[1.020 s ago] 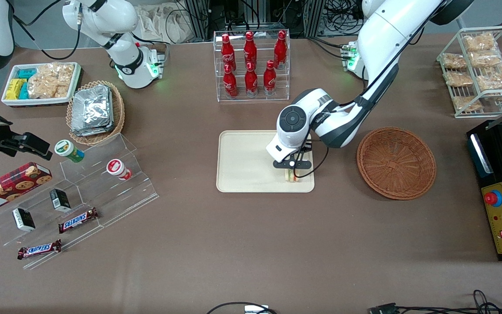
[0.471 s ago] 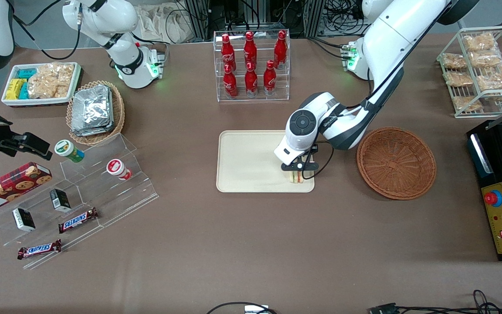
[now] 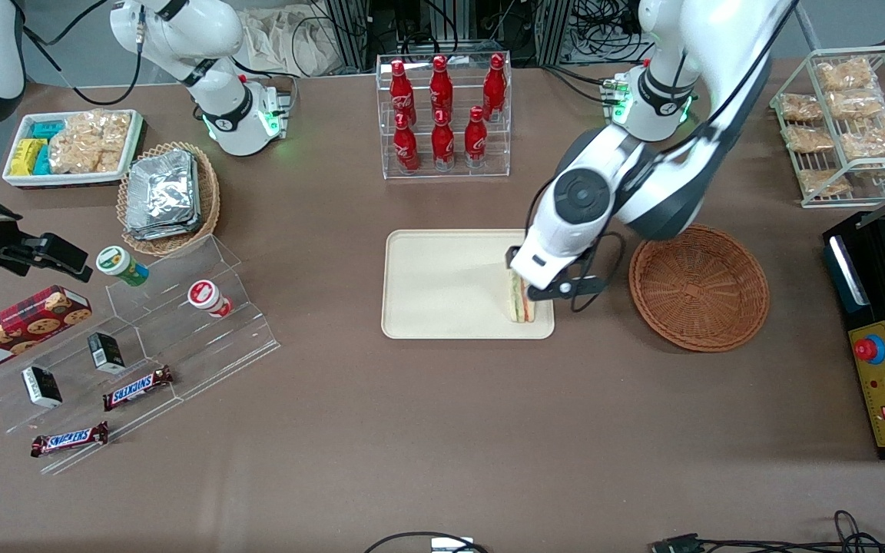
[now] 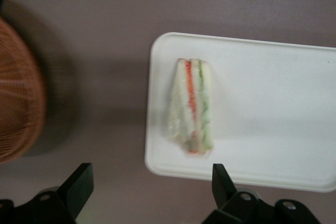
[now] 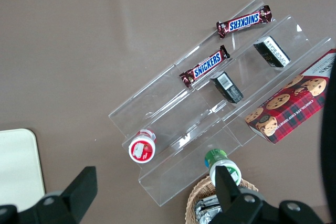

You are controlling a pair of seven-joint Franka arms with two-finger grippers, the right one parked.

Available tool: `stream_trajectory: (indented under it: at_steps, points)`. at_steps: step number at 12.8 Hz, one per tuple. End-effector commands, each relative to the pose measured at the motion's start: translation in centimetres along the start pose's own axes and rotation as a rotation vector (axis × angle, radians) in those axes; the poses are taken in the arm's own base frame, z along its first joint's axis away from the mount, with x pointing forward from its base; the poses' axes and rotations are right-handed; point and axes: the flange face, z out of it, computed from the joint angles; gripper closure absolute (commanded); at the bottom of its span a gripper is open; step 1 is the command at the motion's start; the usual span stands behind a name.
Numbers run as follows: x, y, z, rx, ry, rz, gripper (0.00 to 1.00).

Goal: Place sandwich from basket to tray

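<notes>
Left wrist view, my gripper (image 4: pixel 147 195) above the tray (image 4: pixel 273 103), jaws wide and holding nothing, sandwich (image 4: pixel 191 106) lying on tray, wicker basket (image 4: pixel 18 111) beside.

A robotics lab staged as a snack shop: white arm bases (image 3: pixel 239 115) bolted to the counter (image 3: pixel 442 430), cables along its edges, an emergency-stop box (image 3: pixel 882 384).

White arm (image 3: pixel 642 184), grey joints; black claw (image 4: pixel 149 195), spread fingers.
</notes>
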Motion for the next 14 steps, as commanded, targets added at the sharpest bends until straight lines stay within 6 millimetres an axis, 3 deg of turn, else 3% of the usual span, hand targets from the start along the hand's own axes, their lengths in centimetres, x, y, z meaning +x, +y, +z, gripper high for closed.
stream_trajectory:
  at_steps: [1, 3, 7, 10, 14]
  points:
    - [0.1, -5.9, -7.0, 0.036, -0.014, 0.002, 0.00]
    - [-0.5, -11.1, -9.5, 0.052, -0.012, -0.039, 0.00]
    - [0.5, -24.4, -12.7, -0.004, 0.015, -0.120, 0.00]
    - [1.0, -29.0, -14.1, -0.026, 0.047, -0.161, 0.00]
    - [1.4, -29.4, -16.1, -0.032, 0.070, -0.102, 0.00]
